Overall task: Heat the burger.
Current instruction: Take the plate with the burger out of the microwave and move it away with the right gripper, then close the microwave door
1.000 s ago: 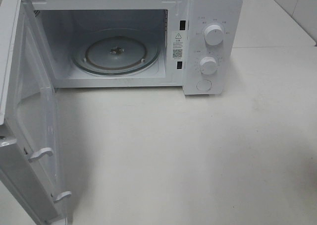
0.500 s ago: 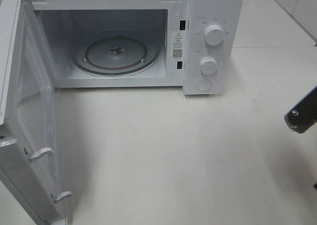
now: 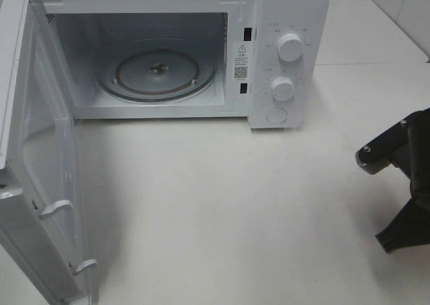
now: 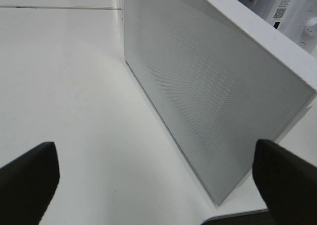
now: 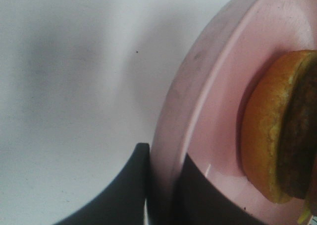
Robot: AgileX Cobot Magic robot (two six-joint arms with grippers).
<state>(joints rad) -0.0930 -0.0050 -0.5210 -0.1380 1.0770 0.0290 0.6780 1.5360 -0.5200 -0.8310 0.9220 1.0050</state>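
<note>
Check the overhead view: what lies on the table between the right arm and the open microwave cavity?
Nothing: in the exterior high view, only bare white table separates the right gripper at the right edge from the microwave.

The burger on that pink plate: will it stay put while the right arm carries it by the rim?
Probably not firmly: the burger lies loose on the smooth, shallow plate, so a tilt could slide it. The right gripper pinches only the rim, so the load may sag.
</note>
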